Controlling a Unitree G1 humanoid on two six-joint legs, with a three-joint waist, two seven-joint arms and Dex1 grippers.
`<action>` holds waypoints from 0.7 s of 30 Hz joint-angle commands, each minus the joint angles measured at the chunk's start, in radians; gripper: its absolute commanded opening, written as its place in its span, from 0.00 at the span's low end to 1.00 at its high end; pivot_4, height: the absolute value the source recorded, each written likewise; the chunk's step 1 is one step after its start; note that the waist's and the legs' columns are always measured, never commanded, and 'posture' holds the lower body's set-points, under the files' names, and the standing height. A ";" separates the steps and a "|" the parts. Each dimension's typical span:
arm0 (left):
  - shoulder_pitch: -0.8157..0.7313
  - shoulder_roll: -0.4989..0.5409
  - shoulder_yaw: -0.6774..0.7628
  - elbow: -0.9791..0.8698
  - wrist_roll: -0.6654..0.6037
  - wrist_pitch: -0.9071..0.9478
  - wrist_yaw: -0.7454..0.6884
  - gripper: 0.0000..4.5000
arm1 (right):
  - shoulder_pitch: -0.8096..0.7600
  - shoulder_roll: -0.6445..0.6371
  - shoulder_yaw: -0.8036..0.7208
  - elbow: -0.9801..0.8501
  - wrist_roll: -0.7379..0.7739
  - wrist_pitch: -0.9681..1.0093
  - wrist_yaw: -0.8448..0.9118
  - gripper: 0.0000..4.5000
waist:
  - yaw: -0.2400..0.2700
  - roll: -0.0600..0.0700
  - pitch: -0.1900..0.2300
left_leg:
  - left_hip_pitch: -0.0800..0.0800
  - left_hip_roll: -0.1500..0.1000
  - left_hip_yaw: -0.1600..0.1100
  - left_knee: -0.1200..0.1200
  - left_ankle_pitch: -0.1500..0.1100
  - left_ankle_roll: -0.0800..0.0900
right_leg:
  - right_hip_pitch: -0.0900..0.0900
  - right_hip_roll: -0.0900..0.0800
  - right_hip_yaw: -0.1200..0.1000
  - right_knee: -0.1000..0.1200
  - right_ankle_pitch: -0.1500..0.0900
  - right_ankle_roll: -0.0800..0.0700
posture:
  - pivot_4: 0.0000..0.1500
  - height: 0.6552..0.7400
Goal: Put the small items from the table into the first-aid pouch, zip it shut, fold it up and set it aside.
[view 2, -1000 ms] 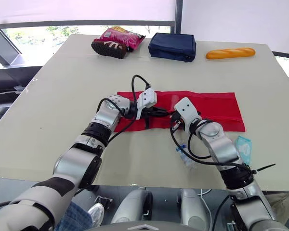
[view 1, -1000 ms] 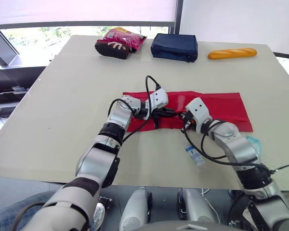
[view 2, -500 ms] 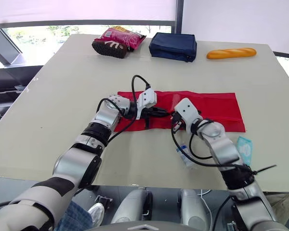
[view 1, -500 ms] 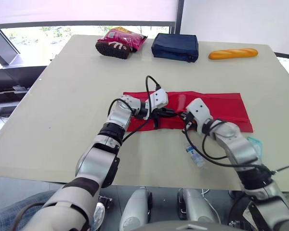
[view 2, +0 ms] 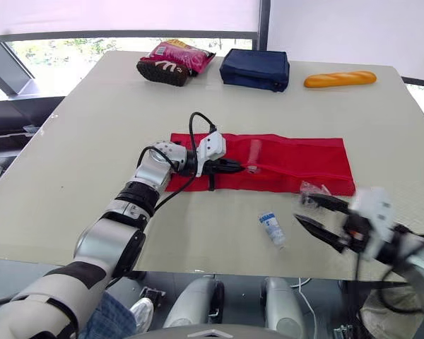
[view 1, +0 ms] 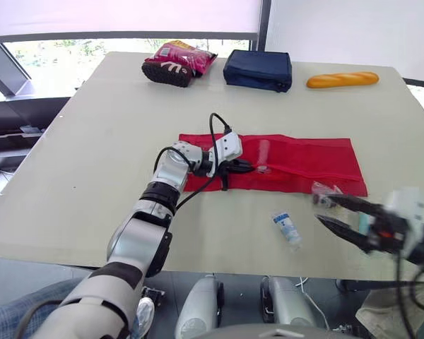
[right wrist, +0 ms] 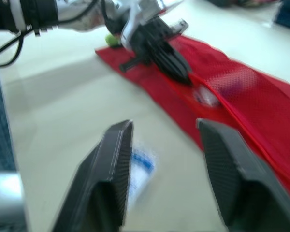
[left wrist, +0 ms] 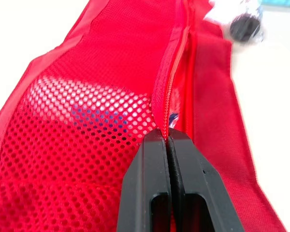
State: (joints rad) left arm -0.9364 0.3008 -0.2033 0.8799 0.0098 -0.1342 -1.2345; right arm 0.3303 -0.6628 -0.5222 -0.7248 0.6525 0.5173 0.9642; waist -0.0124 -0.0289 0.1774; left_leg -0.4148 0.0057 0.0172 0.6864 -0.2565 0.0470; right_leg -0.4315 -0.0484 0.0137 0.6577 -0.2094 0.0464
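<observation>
Two black fingers of the right gripper (view 1: 324,210) stand wide apart and hold nothing, low over the near right part of the table (view 1: 106,141). I judge it is placed so in order to take one of the loose items. Just beyond its fingertips lies a small clear wrapped item (view 1: 324,188). To the left, a little apart, a small white tube (view 1: 287,227) with a blue label lies flat. Behind them the first-aid pouch (view 1: 304,159), red, is spread flat and unfolded, and its zipper seems open. The left gripper (view 1: 246,168) is closed on the mesh edge beside the zipper, at the left part of the pouch, probably to hold the mouth steady while things go in. One white item (left wrist: 87,108) already shows through the mesh. At the far edge rest a snack bag (view 1: 178,60), a navy bag (view 1: 258,68) and a bread roll (view 1: 342,79), well apart from the work.
</observation>
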 commanded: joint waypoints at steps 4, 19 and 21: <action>-0.020 0.007 0.030 0.023 -0.022 -0.045 -0.003 0.00 | 0.176 -0.118 -0.355 0.100 0.109 -0.084 0.275 0.98 | 0.002 0.000 0.000 | 0.000 0.000 -0.001 0.000 0.000 0.000 | 0.000 0.000 0.000 0.000 -0.002 0.003 | 1.00 0.72; -0.053 0.000 0.035 0.091 -0.013 -0.100 0.003 0.00 | 0.204 -0.128 -0.296 0.043 0.091 -0.109 0.246 0.98 | 0.005 0.000 0.000 | 0.000 0.000 -0.001 0.000 0.000 0.000 | 0.000 0.000 0.000 0.000 -0.002 0.003 | 1.00 0.72; -0.053 0.000 0.033 0.092 -0.012 -0.106 0.000 0.00 | 0.202 -0.097 -0.216 0.011 0.025 -0.138 0.192 0.98 | 0.006 0.000 0.000 | 0.000 0.000 -0.001 0.000 0.000 0.000 | 0.000 0.000 0.000 0.000 -0.002 0.003 | 1.00 0.72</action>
State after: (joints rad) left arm -0.9621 0.3002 -0.1861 0.9746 0.0059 -0.2217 -1.2360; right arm 0.5315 -0.7752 -0.7839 -0.6693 0.7254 0.4171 1.2019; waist -0.0068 -0.0287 0.1772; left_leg -0.4151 0.0057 0.0168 0.6861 -0.2566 0.0470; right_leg -0.4316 -0.0485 0.0138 0.6574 -0.2114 0.0492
